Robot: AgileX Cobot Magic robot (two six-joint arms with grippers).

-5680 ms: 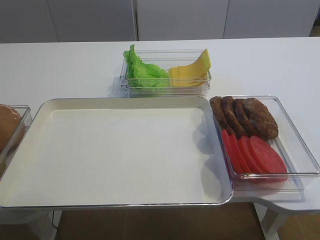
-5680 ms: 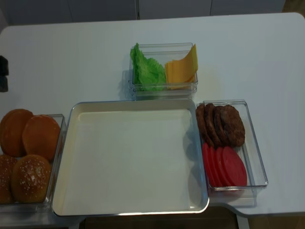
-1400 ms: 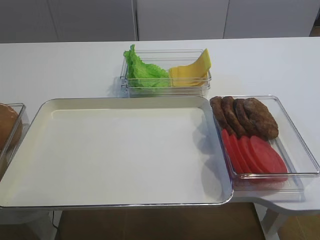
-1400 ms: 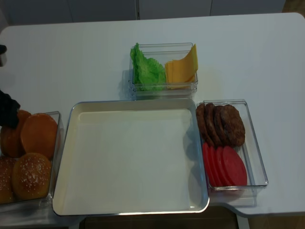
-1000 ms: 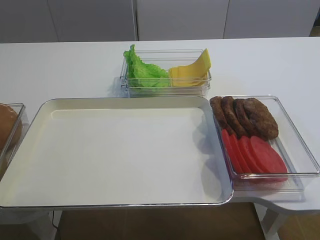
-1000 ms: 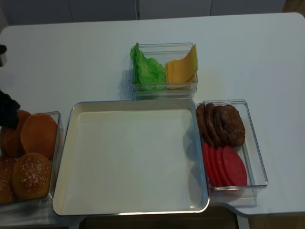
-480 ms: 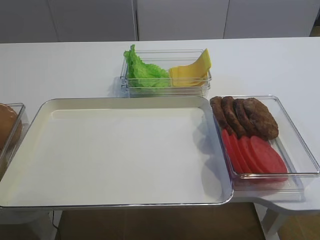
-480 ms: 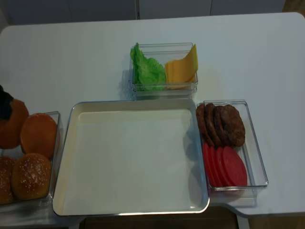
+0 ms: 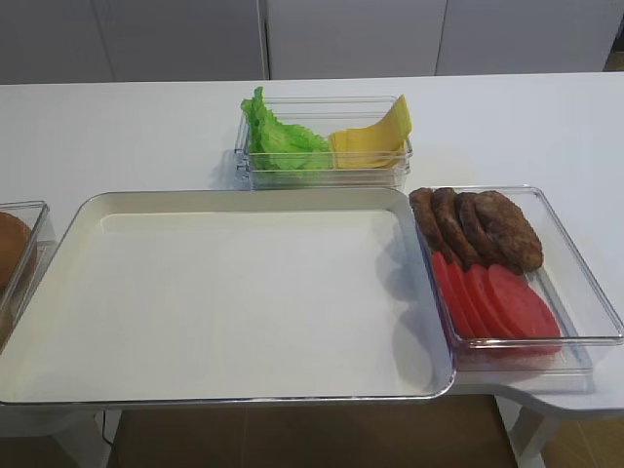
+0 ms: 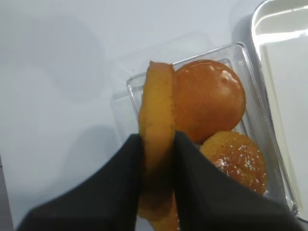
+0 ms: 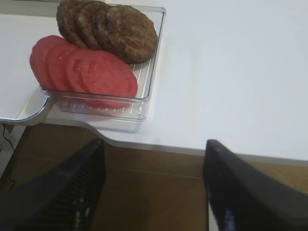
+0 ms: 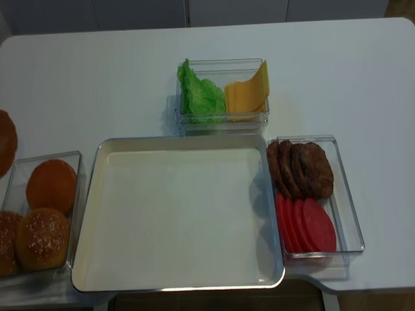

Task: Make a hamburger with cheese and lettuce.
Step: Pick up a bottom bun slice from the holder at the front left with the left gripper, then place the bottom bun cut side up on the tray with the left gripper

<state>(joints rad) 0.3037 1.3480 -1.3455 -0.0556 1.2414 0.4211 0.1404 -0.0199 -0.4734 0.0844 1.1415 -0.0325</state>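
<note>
Now the left gripper [image 10: 157, 161] pinches a bun half [image 10: 157, 144] on edge above the bun box [image 10: 250, 67].

Its jaws are closed on the hamburger bun, off the tray's [image 12: 97, 168] left edge; the right gripper [image 11: 154, 187], jaws apart and empty, hangs past the desk's [image 12: 97, 78] front edge near the tomato slices [image 11: 82, 70]. Lettuce [image 12: 198, 94] and cheese [image 12: 246, 94] sit boxed behind the tray's far edge.
</note>
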